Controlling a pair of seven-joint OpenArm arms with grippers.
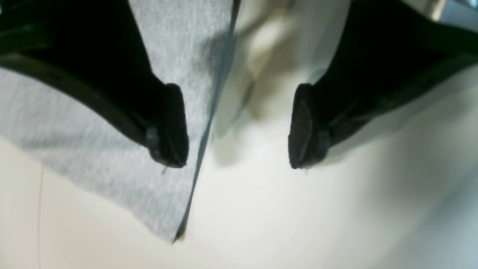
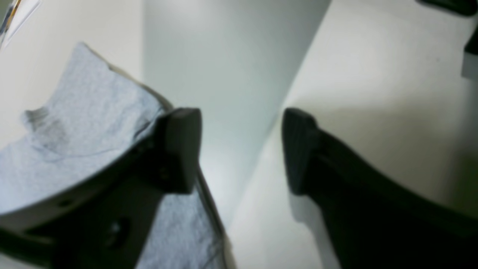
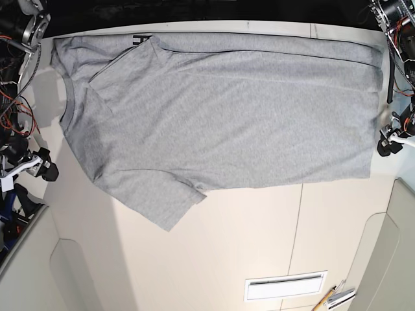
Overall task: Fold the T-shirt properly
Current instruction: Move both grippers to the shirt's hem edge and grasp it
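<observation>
The heather-grey T-shirt (image 3: 233, 116) lies spread on the white table (image 3: 246, 246), collar to the left and hem to the right. Its far edge is folded over, with a bit of black lettering (image 3: 139, 39) showing beside the folded sleeve. My left gripper (image 3: 389, 146) sits at the hem's near right corner. In the left wrist view it (image 1: 237, 129) is open, one fingertip (image 1: 168, 127) over the T-shirt (image 1: 93, 149), the other over bare table. My right gripper (image 3: 44, 167) is just left of the shoulder, open (image 2: 239, 149), with the T-shirt (image 2: 86, 112) beside its left finger.
A slotted vent (image 3: 285, 285) and a pen-like tool (image 3: 334, 297) lie near the front right of the table. Cables and arm hardware (image 3: 16, 78) crowd the left edge, and more hardware (image 3: 399, 39) the right edge. The near sleeve (image 3: 162, 201) points toward the front.
</observation>
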